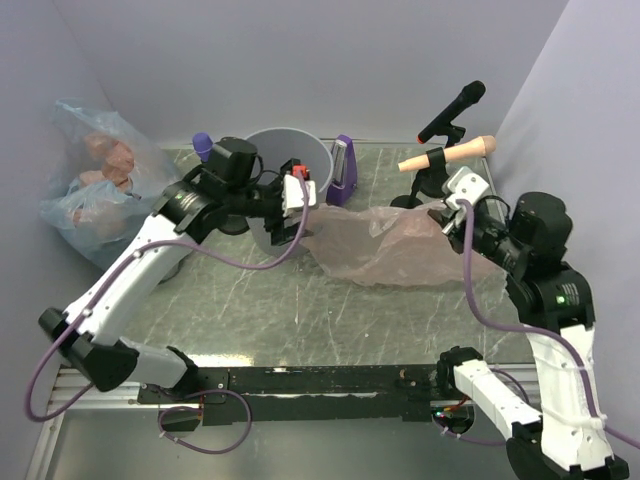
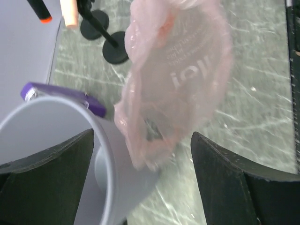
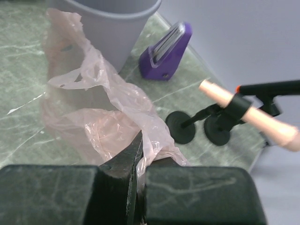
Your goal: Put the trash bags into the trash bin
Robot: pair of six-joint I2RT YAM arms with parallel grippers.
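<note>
Nearest the arm bases, the lower part of the top view shows only the bare marbled counter (image 1: 300, 320). Past it, in the middle of the frame, a thin pink bag (image 1: 400, 245) hangs crumpled in the air, held up by the right tool. Its long axis runs left to right above the counter, from near the rim of the bin (image 1: 290, 135) to the right tool (image 1: 455, 205).

The right tool (image 3: 139, 150) is pinched shut on the right end of the bag (image 3: 93, 108), with the film bunched between its closed fingers. The bag trails from there toward the bin (image 3: 108, 23) in the upper left of that view.

The left tool (image 1: 285, 222) hangs at the near right side of the bin with its jaws spread wide and holding nothing. From its own camera, the left tool (image 2: 143, 136) looks down on the bag's left end (image 2: 183, 79), which slumps against the outside of the bin wall (image 2: 47, 108) and is not over the rim.

So the bag is wholly outside the bin, to its right. The left arm is nearer both the bin and that loose end, so the lift over the rim looks like its job.

Further back, a purple box (image 1: 343, 160) stands just beside the bin. Microphone stands (image 1: 440, 130) are at the upper right, and a full clear bag (image 1: 90, 185) sits off at the upper left.
</note>
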